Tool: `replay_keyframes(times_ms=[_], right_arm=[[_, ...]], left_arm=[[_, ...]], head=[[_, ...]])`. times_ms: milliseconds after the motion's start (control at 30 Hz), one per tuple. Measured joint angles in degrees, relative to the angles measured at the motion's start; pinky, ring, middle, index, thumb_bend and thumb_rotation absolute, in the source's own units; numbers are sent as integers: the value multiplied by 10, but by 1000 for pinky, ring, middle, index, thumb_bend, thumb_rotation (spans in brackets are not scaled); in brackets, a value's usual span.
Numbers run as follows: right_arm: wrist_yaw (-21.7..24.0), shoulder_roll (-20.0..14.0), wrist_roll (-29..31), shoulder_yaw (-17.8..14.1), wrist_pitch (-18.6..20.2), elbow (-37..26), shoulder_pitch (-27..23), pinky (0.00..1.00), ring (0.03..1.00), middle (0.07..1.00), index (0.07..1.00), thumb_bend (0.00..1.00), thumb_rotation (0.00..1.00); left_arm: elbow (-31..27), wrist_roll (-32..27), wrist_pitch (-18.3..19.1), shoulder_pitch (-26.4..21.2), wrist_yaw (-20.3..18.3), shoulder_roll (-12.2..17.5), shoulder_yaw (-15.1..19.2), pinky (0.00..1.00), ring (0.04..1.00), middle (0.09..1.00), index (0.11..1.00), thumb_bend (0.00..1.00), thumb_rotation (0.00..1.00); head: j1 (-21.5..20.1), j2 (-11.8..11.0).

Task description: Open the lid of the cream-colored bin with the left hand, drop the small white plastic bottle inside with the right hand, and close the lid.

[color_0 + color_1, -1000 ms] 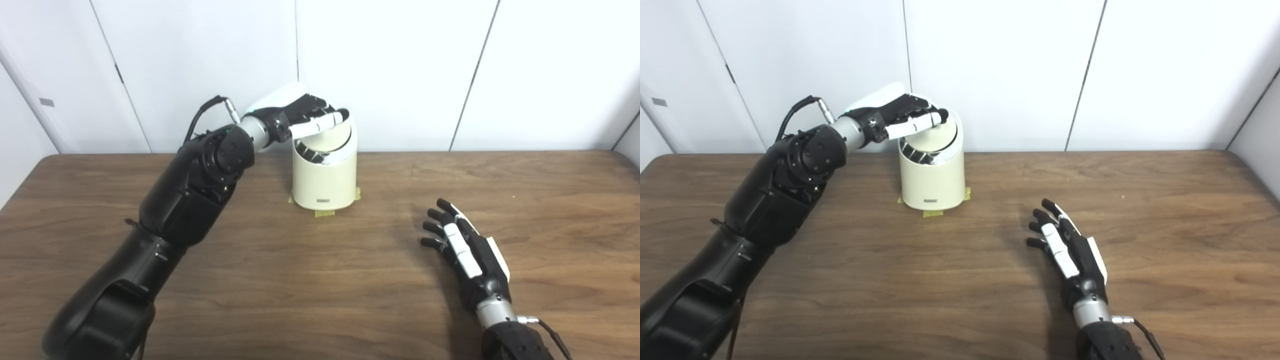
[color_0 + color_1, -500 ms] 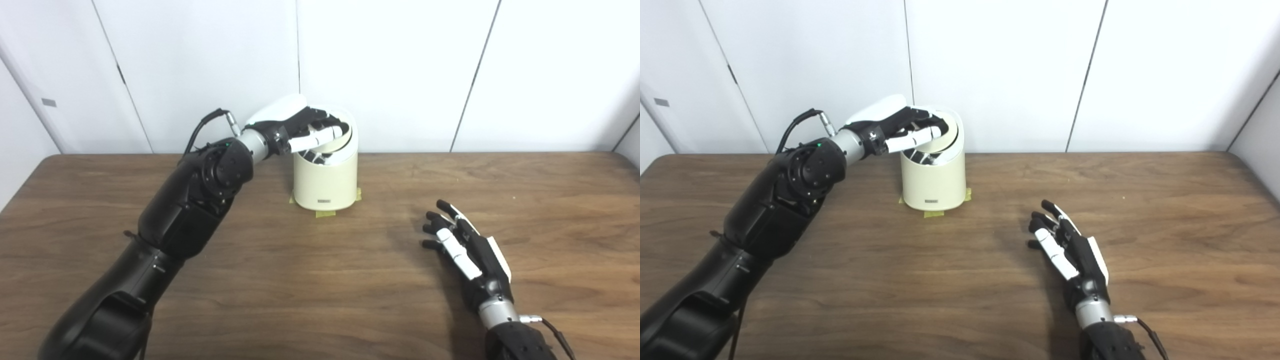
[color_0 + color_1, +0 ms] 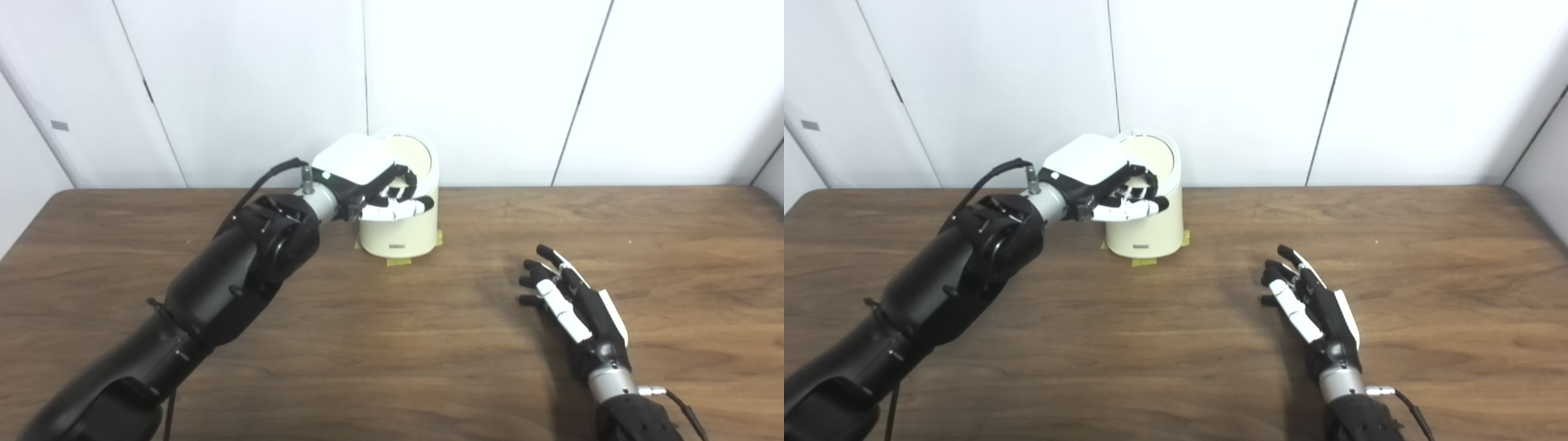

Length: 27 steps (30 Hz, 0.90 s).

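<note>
My left hand (image 3: 373, 184) hung curled and empty at the front of the cream bin (image 3: 1145, 226), its lid (image 3: 1149, 154) shut; at four o'clock, my right hand (image 3: 1314, 309) lay splayed, empty.

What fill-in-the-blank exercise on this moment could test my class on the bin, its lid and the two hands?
1. The lid of the cream-colored bin is now ____.
2. The hand in front of the bin's upper part is the ____ hand.
3. The right hand, with its fingers apart, holds ____.
4. The bin's base is fixed to the table with yellow ____.

Missing words: closed; left; nothing; tape
</note>
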Motion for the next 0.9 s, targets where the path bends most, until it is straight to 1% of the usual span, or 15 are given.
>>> replay_keyframes(times_ms=[100,267,500,600,633,700,800,833,900], right_arm=[[0,1,1,0,7,-4,0,662,765,810,871,482,626],[0,1,2,-1,11,-8,1,657,762,807,871,463,614],[0,1,1,0,14,-14,1,651,753,800,867,461,614],[0,1,1,0,15,-14,1,646,751,798,866,464,617],[0,1,1,0,15,-14,2,644,750,797,862,462,606],[0,1,1,-1,15,-14,3,647,750,796,847,453,570],[1,1,1,0,17,-16,4,647,753,794,832,442,506],[1,0,1,1,20,-17,5,645,752,794,830,444,500],[2,-2,0,2,24,-19,5,637,744,787,821,448,494]], left_arm=[[-1,9,-11,-1,-9,0,-1,897,862,844,814,477,1000],[-3,17,-16,0,-18,-1,4,886,860,843,808,480,1000],[-9,15,-20,3,-32,-4,20,871,852,836,804,466,1000],[-27,4,-17,17,-38,-4,38,857,849,832,820,471,946],[-37,1,-13,24,-43,-4,44,863,857,838,830,465,942],[-72,-2,2,33,-75,-4,51,871,867,848,842,454,937],[-127,-5,13,42,-123,-2,62,835,861,848,832,456,880],[-143,-6,15,46,-128,-3,68,812,852,841,825,463,864],[-178,-9,21,52,-131,-8,89,798,854,840,825,469,838]], head=[[-2,2],[-4,3],[-8,4],[-10,4],[-9,4],[-9,5],[-10,5],[-10,6],[-10,6]])
